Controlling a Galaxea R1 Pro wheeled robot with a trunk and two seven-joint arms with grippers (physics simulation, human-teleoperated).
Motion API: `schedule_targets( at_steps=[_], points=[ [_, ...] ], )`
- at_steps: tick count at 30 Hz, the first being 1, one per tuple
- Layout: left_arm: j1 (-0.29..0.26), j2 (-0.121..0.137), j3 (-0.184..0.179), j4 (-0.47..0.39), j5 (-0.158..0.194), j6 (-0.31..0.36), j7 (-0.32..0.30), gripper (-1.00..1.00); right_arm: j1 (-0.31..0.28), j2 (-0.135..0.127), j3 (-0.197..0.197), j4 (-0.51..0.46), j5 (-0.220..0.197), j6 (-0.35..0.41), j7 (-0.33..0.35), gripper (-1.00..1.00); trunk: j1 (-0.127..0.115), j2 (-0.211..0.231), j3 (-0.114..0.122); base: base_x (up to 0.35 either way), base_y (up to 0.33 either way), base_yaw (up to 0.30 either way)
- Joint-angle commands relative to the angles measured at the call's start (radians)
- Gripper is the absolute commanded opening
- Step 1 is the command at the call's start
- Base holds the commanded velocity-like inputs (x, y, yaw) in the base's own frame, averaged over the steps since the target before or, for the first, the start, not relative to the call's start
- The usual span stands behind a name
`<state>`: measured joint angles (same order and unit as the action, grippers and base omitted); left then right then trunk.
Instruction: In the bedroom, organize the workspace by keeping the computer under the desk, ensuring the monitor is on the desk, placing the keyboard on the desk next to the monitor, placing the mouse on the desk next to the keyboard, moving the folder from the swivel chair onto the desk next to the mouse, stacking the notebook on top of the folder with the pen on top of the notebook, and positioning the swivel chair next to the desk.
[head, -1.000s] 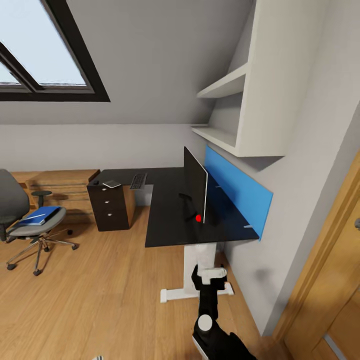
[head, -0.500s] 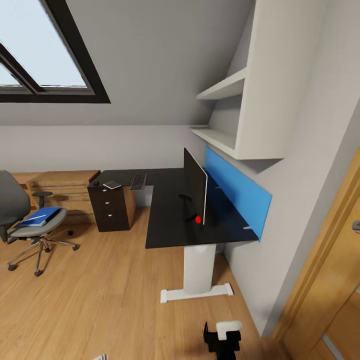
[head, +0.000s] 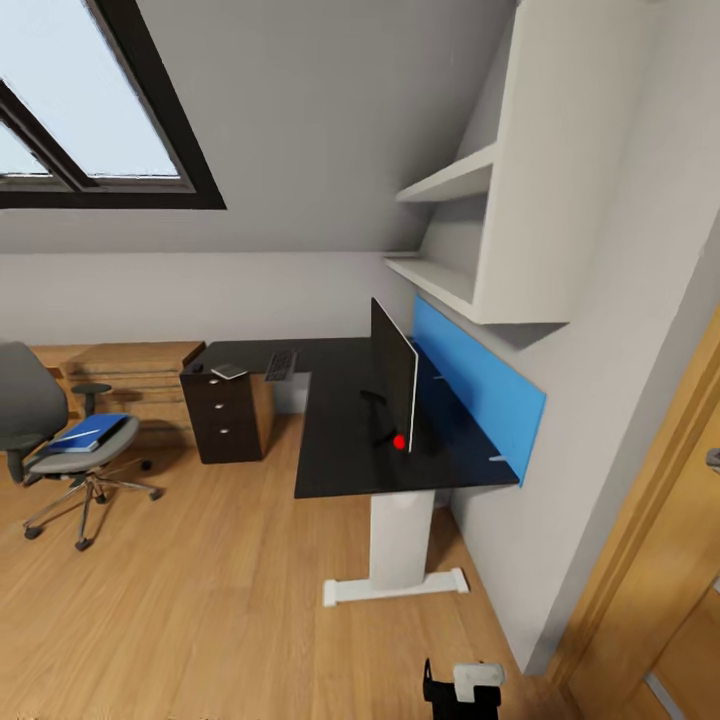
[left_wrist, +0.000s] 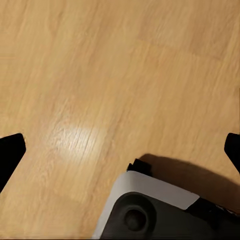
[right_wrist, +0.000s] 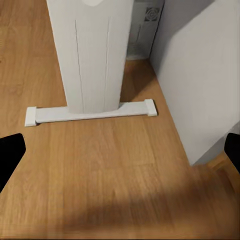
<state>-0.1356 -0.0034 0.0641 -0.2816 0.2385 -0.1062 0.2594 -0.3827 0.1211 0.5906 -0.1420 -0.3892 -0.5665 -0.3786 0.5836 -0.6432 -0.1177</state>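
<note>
The desk (head: 335, 440) stands ahead against the right wall, black top on a white pedestal (right_wrist: 92, 50). On it the monitor (head: 395, 375) stands edge-on before the blue back panel. The keyboard (head: 280, 364) and the grey notebook (head: 229, 371) lie at the far left end, above the drawers. At the left, apart from the desk, the swivel chair (head: 30, 405) carries the blue folder (head: 85, 433) on its seat. A grey vented box, likely the computer (right_wrist: 146, 22), sits behind the pedestal. My left gripper (left_wrist: 120, 152) and right gripper (right_wrist: 120, 155) are open over bare floor. Mouse and pen are too small to tell.
A small red object (head: 399, 441) lies by the monitor's base. White shelves (head: 455, 225) hang above the desk. A low light-wood cabinet (head: 125, 375) lines the back wall under a roof window. A wooden door (head: 660, 560) is at the right. My right arm (head: 462, 690) shows at the bottom edge.
My right arm has dropped from in front of the desk pedestal to the bottom edge of the head view. The whole view has shifted slightly; the desk things have not moved.
</note>
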Motion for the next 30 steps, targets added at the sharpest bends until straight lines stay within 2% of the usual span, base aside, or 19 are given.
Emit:
schedule_targets(
  at_steps=[1, 9, 15, 17, 21, 25, 30],
  points=[
    [-0.001, 0.001, 0.002, 0.011, 0.007, -0.004, -0.001, 1.00, -0.001, -0.001, 0.008, 0.007, -0.008, -0.007, -0.004, 1.00, -0.004, 0.006, 0.002, 0.000, 0.000, 0.202],
    [-0.001, 0.004, 0.002, 0.028, 0.007, -0.004, -0.002, 1.00, -0.001, -0.003, 0.008, 0.017, -0.009, -0.014, -0.003, 1.00, -0.034, 0.062, 0.027, 0.000, 0.000, 0.248],
    [-0.001, 0.000, -0.001, 0.030, 0.005, -0.015, -0.002, 1.00, -0.001, -0.003, 0.010, 0.018, -0.007, -0.017, -0.003, 1.00, -0.034, 0.062, 0.026, 0.000, 0.000, 0.213],
    [-0.001, 0.001, -0.001, 0.030, 0.005, -0.030, -0.002, 1.00, -0.001, -0.003, 0.012, 0.018, -0.004, -0.018, -0.002, 1.00, -0.034, 0.062, 0.026, 0.000, 0.000, 0.080],
    [-0.001, -0.002, 0.000, 0.033, 0.004, -0.122, -0.002, 1.00, -0.001, -0.004, 0.016, 0.020, 0.002, -0.024, -0.002, 1.00, -0.034, 0.062, 0.025, 0.000, 0.000, 0.024],
    [-0.001, -0.013, -0.001, 0.037, 0.004, -0.156, -0.002, 1.00, -0.001, -0.004, 0.017, 0.021, 0.002, -0.026, -0.002, 1.00, -0.034, 0.062, 0.025, 0.037, 0.038, 0.006],
    [-0.001, -0.020, -0.001, 0.039, 0.004, -0.167, -0.002, 1.00, -0.001, -0.002, 0.018, 0.021, 0.001, -0.026, -0.002, 1.00, -0.034, 0.062, 0.025, 0.173, 0.189, 0.001]
  ],
)
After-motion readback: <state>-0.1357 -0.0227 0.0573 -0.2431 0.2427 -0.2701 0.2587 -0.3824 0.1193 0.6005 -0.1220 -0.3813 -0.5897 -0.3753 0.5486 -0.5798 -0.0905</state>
